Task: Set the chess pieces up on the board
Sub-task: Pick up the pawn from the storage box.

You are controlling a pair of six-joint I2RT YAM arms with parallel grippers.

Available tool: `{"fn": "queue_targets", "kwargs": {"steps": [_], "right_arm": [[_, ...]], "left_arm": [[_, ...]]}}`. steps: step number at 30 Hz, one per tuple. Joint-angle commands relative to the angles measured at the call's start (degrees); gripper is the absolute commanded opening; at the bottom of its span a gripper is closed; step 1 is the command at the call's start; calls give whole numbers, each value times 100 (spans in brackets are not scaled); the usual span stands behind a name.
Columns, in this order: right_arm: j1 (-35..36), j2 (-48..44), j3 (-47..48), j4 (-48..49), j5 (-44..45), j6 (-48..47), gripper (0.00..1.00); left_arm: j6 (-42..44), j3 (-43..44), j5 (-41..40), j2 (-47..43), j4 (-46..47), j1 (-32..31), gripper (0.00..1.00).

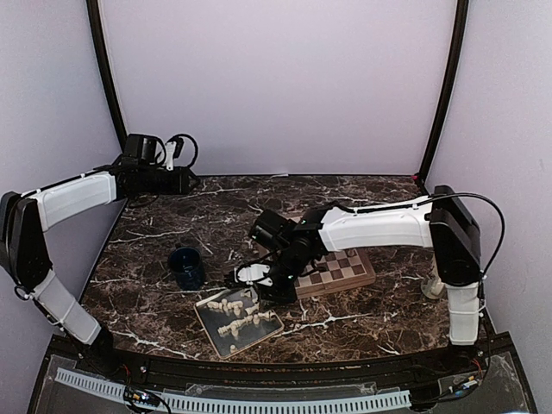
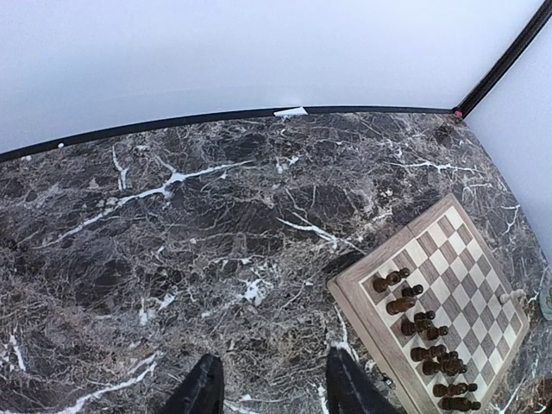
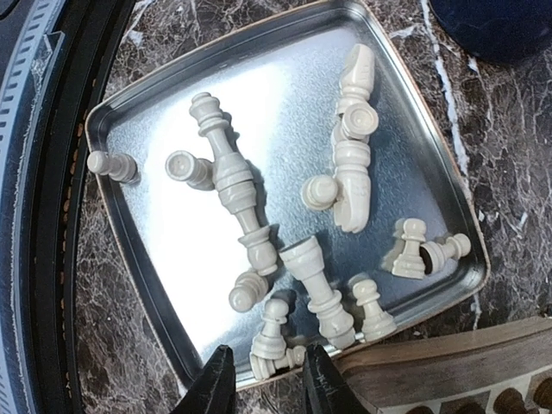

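Several cream-white chess pieces (image 3: 233, 185) lie and stand in a grey metal tray (image 3: 285, 103), which sits at the table's front (image 1: 216, 338). My right gripper (image 3: 267, 379) hangs low over the tray's back right rim. It is open, and its fingers (image 3: 216, 384) straddle an upright pawn (image 3: 274, 332) with a small gap showing on the left side. The board (image 1: 341, 267) lies just right of the tray, and dark pieces (image 2: 427, 332) line one of its edges. A single cream piece (image 2: 513, 296) stands on the board. My left gripper (image 2: 274, 392) is open over bare marble, far back left (image 1: 185, 181).
A dark blue mug (image 1: 185, 267) stands left of the tray, and its rim shows in the right wrist view (image 3: 500, 26). The board's tan corner (image 3: 448, 371) almost touches the tray. The black table edge (image 3: 52, 259) runs close by the tray.
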Motion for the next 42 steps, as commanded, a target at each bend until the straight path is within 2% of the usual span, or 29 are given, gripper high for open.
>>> {"fn": "queue_targets", "kwargs": {"steps": [1,13,24,32,39,42], "right_arm": [[168,243,333,-183,51,-77,29],[394,565,505,-292,37,-186,29],[449,702,582,-246,149,-110,20],[460,880,724,-266,246,-60,20],[485,803,836,-380,91,-63,9],[479,654,834,-506,-276,-137,8]], "left_arm": [[-86,-165,322,-495,237,28,43],[-52,-234,339,-635,184,26,43],[-81,-252,427,-579,195,26,43],[-86,-235,485,-525,180,22,43],[-72,-235,503,-517,186,28,43],[-76,-235,516,-516,178,29,43]]}}
